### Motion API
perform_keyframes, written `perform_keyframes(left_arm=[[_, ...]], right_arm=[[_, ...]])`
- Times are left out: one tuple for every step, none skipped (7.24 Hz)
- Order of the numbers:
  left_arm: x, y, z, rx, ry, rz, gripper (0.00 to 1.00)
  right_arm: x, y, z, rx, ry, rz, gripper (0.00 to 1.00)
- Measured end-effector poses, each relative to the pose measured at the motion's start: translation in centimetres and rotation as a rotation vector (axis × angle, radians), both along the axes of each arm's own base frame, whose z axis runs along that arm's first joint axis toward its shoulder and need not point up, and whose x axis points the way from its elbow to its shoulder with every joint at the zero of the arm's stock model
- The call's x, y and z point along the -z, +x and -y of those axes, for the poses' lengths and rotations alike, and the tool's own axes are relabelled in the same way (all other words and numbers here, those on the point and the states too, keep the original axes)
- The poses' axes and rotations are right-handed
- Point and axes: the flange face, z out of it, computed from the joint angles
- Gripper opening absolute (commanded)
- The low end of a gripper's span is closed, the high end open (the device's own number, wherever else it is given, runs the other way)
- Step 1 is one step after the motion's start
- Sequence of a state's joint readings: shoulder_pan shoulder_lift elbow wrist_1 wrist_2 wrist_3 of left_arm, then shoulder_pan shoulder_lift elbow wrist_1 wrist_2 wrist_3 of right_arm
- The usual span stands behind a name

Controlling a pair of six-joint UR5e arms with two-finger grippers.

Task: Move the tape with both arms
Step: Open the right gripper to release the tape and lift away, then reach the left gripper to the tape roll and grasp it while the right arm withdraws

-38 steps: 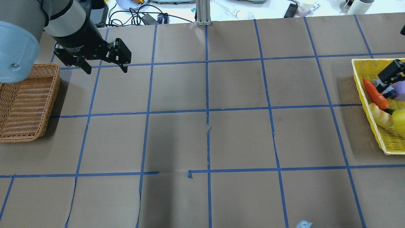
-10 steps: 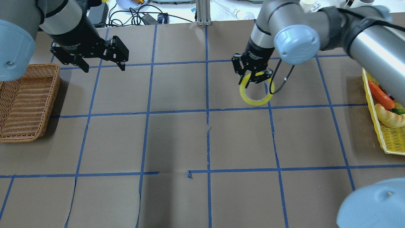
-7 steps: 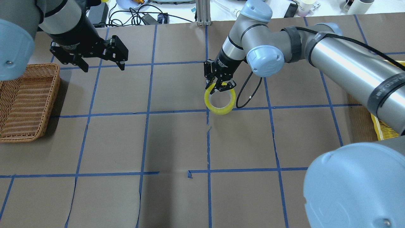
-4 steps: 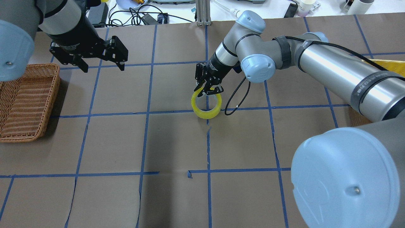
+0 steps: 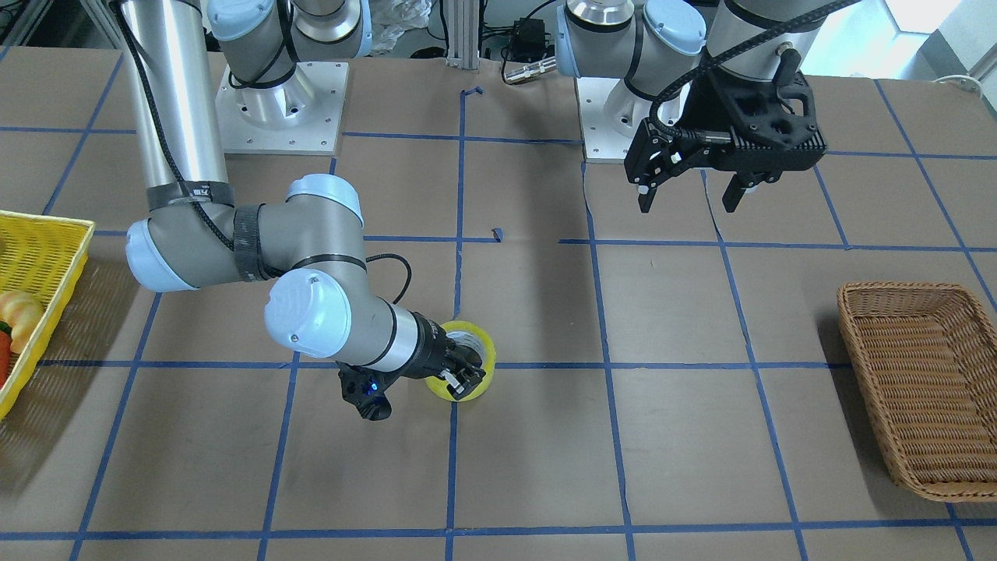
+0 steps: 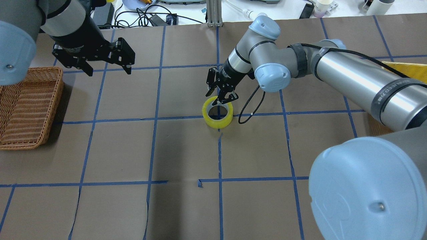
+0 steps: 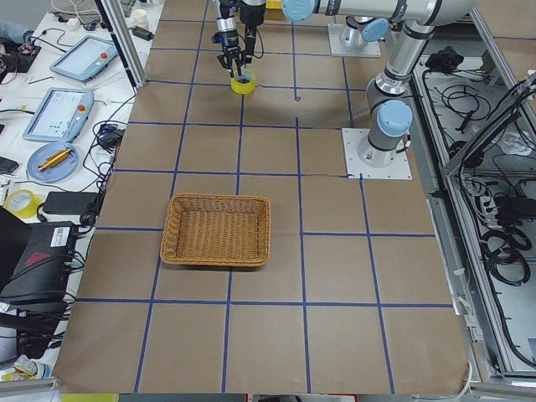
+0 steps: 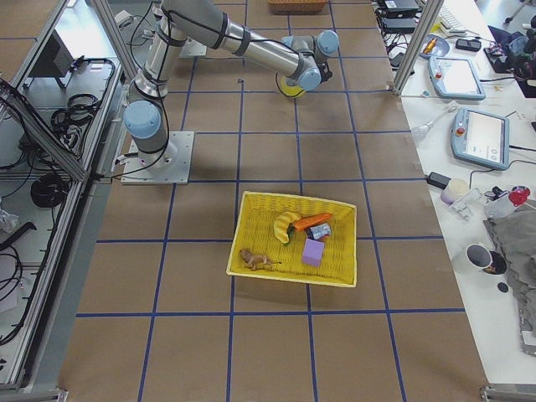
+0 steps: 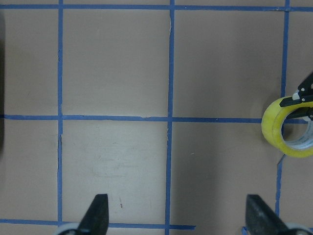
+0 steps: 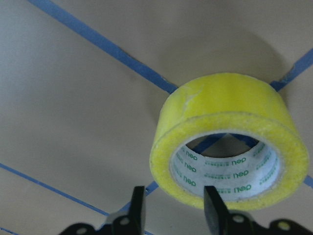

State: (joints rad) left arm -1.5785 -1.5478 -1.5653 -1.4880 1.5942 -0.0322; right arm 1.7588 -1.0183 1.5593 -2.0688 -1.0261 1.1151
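The yellow tape roll [image 6: 217, 117] lies flat on the brown table at a crossing of blue grid lines, near the middle. It also shows in the front view [image 5: 475, 336], the left wrist view [image 9: 277, 133] and the right wrist view [image 10: 230, 107]. My right gripper [image 6: 223, 97] hangs over its far rim. In the right wrist view the gripper [image 10: 173, 208] is open, and its two fingers straddle the roll's wall with gaps on both sides. My left gripper [image 6: 108, 70] is open and empty, raised at the far left, well away from the tape.
A wicker basket [image 6: 26, 106] stands at the table's left edge, below the left arm. A yellow basket [image 8: 293, 239] with toy food stands at the table's right end. The right arm's elbow [image 6: 363, 186] fills the overhead view's lower right.
My right arm carried the tape from the right toward the table's middle and lowered it. The roll hung tilted from the fingers before; now it lies flat and the fingers have parted. Left arm still.
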Motion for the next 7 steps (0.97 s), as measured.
perform_keyframes(left_arm=[[0.0,0.0,0.0,0.0,0.0,0.0,1.0],[0.0,0.0,0.0,-0.001,0.0,0.0,1.0],[0.1,0.0,0.1,-0.001,0.002,-0.003,1.0],[0.5,-0.2,0.7,-0.003,-0.004,-0.006,1.0],[1.4,-0.7,1.7,-0.014,-0.021,-0.011,1.0],[2.9,-2.1,2.6,-0.026,-0.019,-0.018,1.0],[5.6,-4.7,3.4,-0.023,0.016,-0.021,1.0]], right_arm=[[-2.2,-0.3,-0.1,0.005,-0.035,-0.002,1.0],[-4.8,-1.0,-0.3,0.009,-0.08,-0.007,1.0],[-7.2,-2.7,-0.2,0.006,-0.125,-0.033,1.0],[-9.1,-5.2,-0.3,-0.029,-0.167,-0.081,1.0],[-11.3,-8.3,-0.7,-0.108,-0.209,-0.134,1.0],[-13.7,-11.6,-1.6,-0.197,-0.234,-0.188,1.0],[-16.2,-14.8,-3.4,-0.302,-0.238,-0.261,1.0]])
